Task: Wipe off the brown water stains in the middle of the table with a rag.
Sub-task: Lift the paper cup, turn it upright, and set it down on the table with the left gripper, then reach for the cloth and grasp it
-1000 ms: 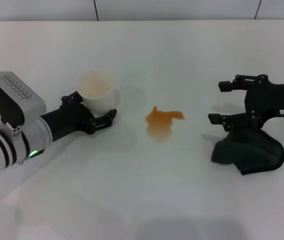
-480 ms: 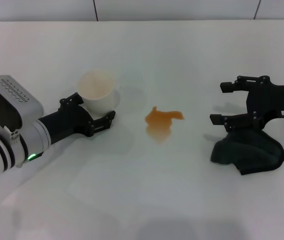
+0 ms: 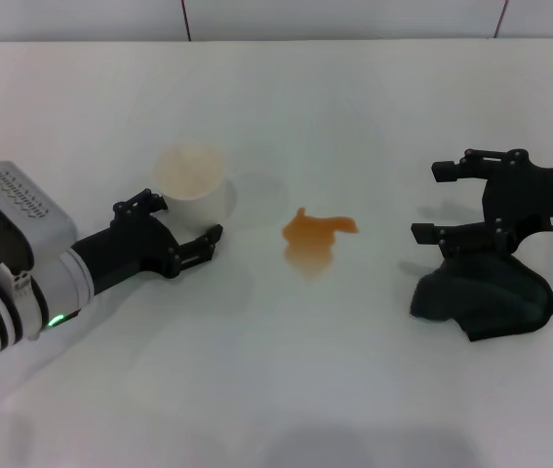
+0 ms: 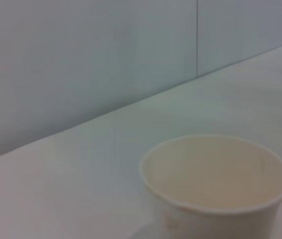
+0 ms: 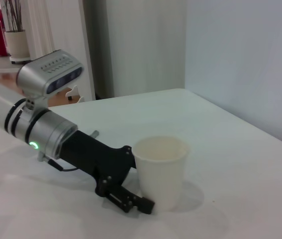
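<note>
Rag [image 3: 483, 300] partly hidden beneath spread right gripper [image 3: 439, 202]; brown water stains [image 3: 315, 237] lie apart, midway to the spread left gripper [image 3: 177, 221].

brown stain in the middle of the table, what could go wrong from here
The orange-brown liquid blotch lies between both arms. The open left end effector brackets the upright white paper cup and could tip it. The open right end effector, above the dark lumpy rag, might grab only a fold.

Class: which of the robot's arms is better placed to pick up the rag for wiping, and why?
Right. The right gripper is open directly above the rag; the left gripper sits by the white cup, across the brown water stains.
</note>
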`<state>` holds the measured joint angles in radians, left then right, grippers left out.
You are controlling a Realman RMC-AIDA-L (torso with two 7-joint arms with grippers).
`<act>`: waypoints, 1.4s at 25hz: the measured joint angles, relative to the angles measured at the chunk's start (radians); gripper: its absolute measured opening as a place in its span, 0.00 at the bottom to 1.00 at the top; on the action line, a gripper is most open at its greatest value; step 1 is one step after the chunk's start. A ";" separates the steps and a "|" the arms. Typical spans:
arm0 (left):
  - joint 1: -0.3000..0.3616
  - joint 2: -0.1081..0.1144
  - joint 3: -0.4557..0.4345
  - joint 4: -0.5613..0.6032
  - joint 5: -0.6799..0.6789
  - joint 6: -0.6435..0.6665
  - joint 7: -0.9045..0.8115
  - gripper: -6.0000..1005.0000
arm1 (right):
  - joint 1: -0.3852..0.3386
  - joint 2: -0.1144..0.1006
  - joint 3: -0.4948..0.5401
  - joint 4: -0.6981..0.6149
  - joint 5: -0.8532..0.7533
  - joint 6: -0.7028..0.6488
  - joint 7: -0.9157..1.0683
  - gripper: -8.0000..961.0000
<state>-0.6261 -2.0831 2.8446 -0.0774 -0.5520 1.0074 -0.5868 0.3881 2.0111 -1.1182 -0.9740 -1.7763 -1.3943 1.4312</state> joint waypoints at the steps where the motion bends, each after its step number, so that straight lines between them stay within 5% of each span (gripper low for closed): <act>1: 0.003 0.000 0.000 -0.002 0.000 0.006 0.000 0.84 | 0.000 0.000 0.000 0.000 0.000 0.000 0.000 0.91; 21: 0.083 0.003 -0.002 -0.031 -0.062 0.149 0.043 0.84 | 0.000 0.000 0.000 -0.005 0.000 0.006 0.001 0.91; 35: 0.169 0.014 0.000 -0.402 -0.178 0.914 -0.546 0.84 | 0.001 0.000 0.000 -0.005 0.000 0.008 0.005 0.91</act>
<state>-0.4568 -2.0695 2.8450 -0.4798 -0.7297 1.9219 -1.1330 0.3891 2.0111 -1.1178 -0.9788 -1.7764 -1.3867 1.4359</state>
